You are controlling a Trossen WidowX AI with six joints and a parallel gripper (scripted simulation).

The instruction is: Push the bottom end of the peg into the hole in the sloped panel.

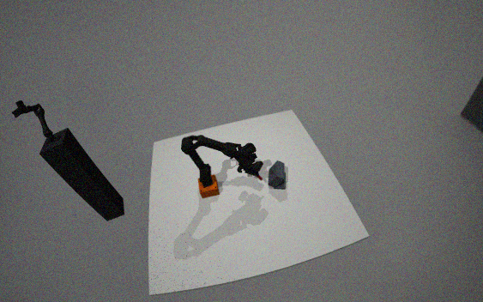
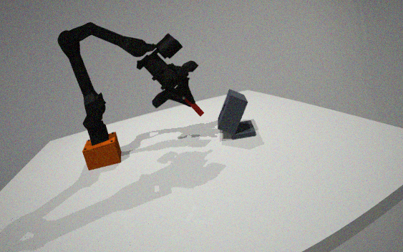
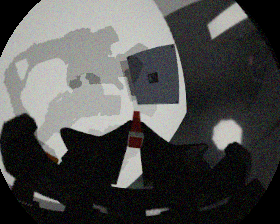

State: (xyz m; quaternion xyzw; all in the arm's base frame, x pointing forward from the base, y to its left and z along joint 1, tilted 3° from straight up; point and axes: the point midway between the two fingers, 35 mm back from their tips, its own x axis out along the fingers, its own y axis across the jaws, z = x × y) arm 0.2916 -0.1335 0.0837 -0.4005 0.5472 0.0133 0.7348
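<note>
A red peg (image 1: 260, 178) (image 2: 197, 109) (image 3: 136, 118) is held in my gripper (image 2: 190, 102) (image 3: 135, 123), which is shut on it. The peg is tilted, its free end pointing down and toward the sloped panel, in the air short of it. The blue-grey sloped panel (image 1: 277, 172) (image 2: 234, 111) (image 3: 163, 92) stands on the table to the right of the gripper in the top and exterior views. Its small dark square hole (image 3: 153, 77) shows in the wrist view, above the peg's tip. The peg's exact cross-section is too small to tell.
The white table (image 1: 316, 223) (image 2: 282, 186) carries the arm's orange base (image 1: 208, 187) (image 2: 102, 154) at the left. The panel's low foot (image 2: 247, 129) lies behind it. A tall black block (image 1: 82, 176) with another dark arm stands off the table at the left.
</note>
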